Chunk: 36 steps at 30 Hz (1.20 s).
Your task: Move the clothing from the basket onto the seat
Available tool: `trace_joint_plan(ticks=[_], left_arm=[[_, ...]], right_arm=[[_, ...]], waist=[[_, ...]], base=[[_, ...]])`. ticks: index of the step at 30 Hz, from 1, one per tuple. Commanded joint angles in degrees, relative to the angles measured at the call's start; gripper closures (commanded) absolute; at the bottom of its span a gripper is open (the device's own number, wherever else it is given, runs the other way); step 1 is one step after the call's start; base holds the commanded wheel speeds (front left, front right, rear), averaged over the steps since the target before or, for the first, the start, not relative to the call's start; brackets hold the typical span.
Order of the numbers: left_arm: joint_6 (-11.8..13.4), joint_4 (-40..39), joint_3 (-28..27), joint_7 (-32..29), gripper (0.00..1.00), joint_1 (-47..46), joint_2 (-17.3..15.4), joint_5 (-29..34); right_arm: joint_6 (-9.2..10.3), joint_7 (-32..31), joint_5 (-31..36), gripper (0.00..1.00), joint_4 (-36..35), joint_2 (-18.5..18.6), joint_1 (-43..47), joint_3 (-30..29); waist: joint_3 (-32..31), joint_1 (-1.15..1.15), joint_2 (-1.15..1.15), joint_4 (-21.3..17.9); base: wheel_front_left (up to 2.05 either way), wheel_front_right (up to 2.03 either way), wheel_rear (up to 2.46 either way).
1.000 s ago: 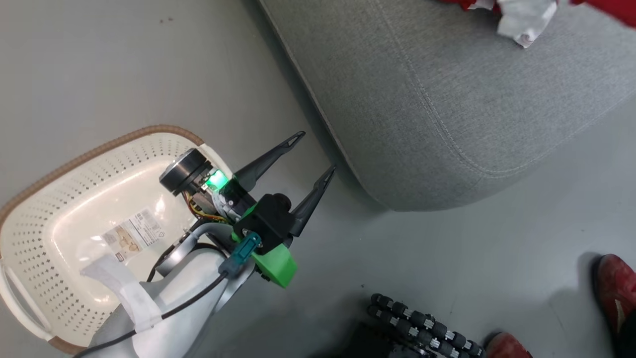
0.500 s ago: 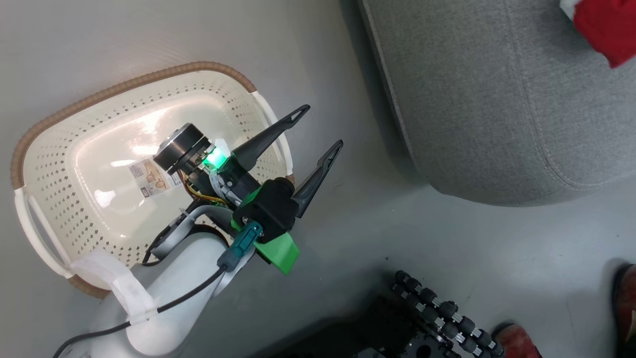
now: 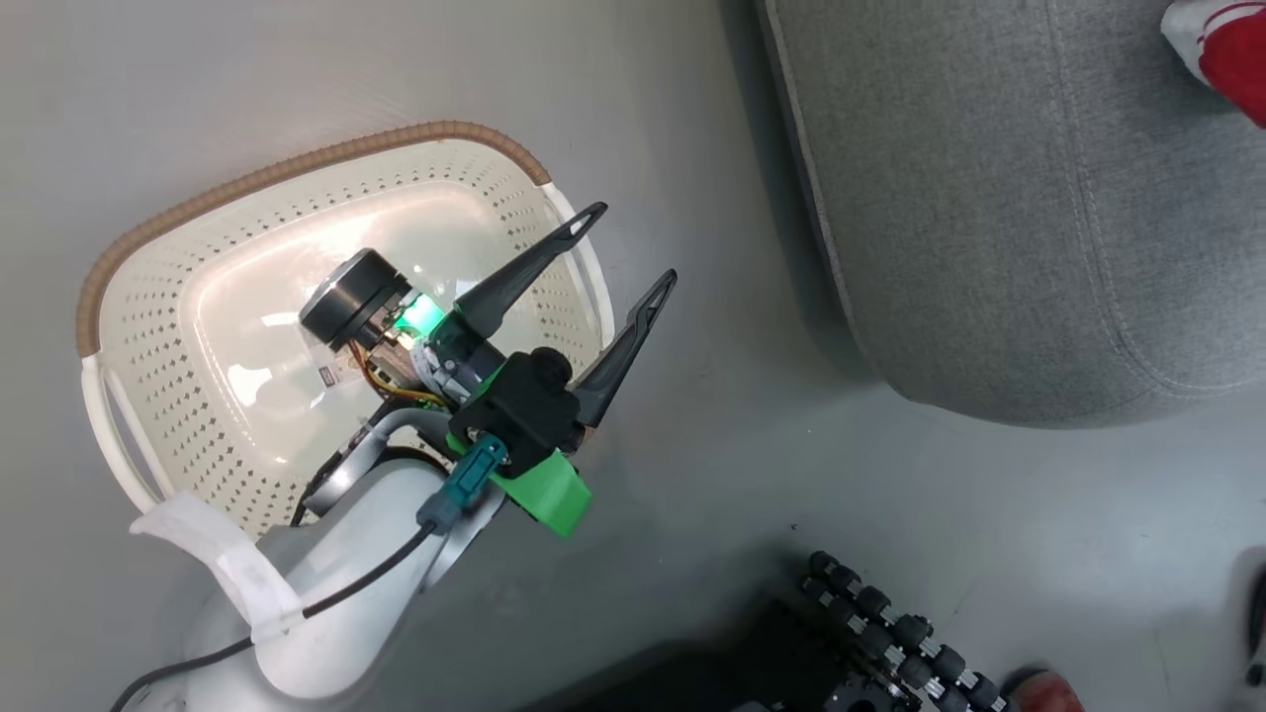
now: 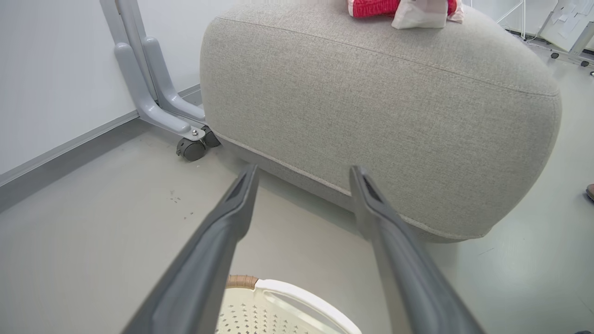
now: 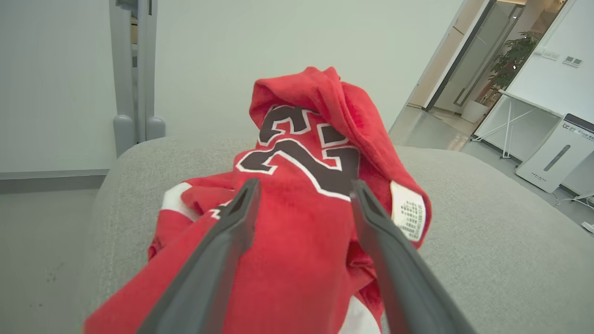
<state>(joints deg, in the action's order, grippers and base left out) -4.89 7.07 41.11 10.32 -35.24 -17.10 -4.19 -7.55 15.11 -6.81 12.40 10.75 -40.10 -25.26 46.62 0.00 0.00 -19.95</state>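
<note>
Limp red number-printed garment (image 5: 301,139) is being framed between the right gripper's (image 5: 304,183) parted, empty fingers (image 5: 220,250); it has just been let go onto the seat.

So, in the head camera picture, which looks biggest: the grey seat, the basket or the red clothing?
1. seat, though the frame cuts it off.
2. basket, a close second.
3. clothing, with only a corner showing.

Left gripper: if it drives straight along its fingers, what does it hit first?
Probably the seat: the left gripper, open, points at its lower side wall near the bottom seam. Bare floor lies between, though depth is unclear.
</note>
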Motion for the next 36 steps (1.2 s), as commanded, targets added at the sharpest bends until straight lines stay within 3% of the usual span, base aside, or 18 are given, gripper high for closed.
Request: trace_joint_plan(ticks=[1,7,13,24,31,36], left_arm=[[0.55,0.38,-0.26,0.50,0.00,1.17,0.05,-1.11],[0.49,1.66,-0.42,2.46,0.00,3.64,1.65,-4.33],[2.78,3.17,-2.62,4.48,0.00,7.09,4.25,-7.52],[7.33,0.20,-13.86,4.86,0.00,16.63,9.04,-9.88],[5.48,-0.34,-23.54,4.80,0.00,25.80,11.94,-10.85],[4.49,-1.34,-28.91,4.81,0.00,31.42,13.28,-9.56]], right_arm=[[0.12,0.06,0.39,0.00,-1.76,-1.82,2.98,0.37],[0.13,0.07,0.47,0.00,-7.46,-5.12,11.08,5.57],[0.12,0.06,-1.77,0.00,-10.81,-6.96,17.21,12.60],[0.12,0.06,-4.34,0.00,-8.69,-4.65,25.29,25.89],[0.12,0.07,-3.98,0.00,-6.10,-5.45,28.73,32.79],[0.12,0.07,-3.83,0.00,-5.65,-6.61,32.34,34.32]], waist=[[-2.66,0.00,0.00,-0.79],[-8.53,0.00,0.00,0.22],[-14.90,0.00,0.00,4.20],[-26.36,0.00,0.00,14.77],[-34.00,0.00,0.00,19.11],[-38.92,0.00,0.00,20.63]], base=[[0.00,0.00,0.00],[0.00,0.00,0.00],[0.00,0.00,0.00],[0.00,0.00,0.00],[0.00,0.00,0.00],[0.00,0.00,0.00]])
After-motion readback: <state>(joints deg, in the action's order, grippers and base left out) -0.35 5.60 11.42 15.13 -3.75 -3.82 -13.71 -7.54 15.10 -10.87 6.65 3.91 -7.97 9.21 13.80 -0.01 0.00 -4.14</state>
